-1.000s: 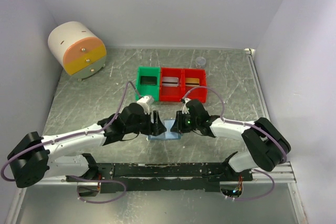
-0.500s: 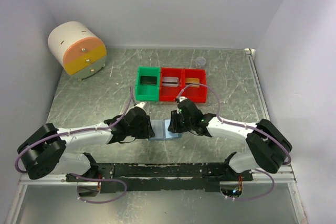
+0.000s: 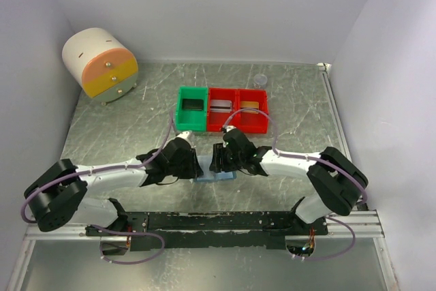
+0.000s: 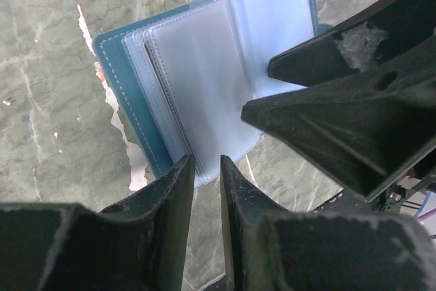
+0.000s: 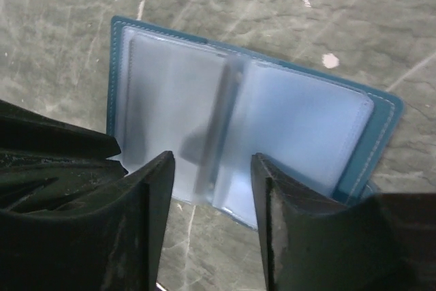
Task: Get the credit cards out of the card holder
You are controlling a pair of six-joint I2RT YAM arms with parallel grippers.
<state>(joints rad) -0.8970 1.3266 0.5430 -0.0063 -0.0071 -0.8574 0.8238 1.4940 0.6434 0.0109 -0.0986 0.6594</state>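
Card holder [image 4: 204, 80] lies open, pockets [image 5: 300, 120] look empty. L gripper [image 4: 208, 168] shows a thin gap at its edge, R gripper [image 5: 212, 165] half open; both hold nothing. Best turn them slowly, R pinning.

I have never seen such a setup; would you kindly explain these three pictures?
Two robot arms are bolted at the table's near edge. One picture looks down from above; the other two come from a camera on each wrist. Between the arms the blue card holder lies open, its clear sleeves looking empty. Beyond it, a green bin and two red bins hold a dark card, a silvery card and a gold card. The right gripper stands open over the holder; the left gripper has its fingers nearly together at a sleeve edge, grip uncertain.
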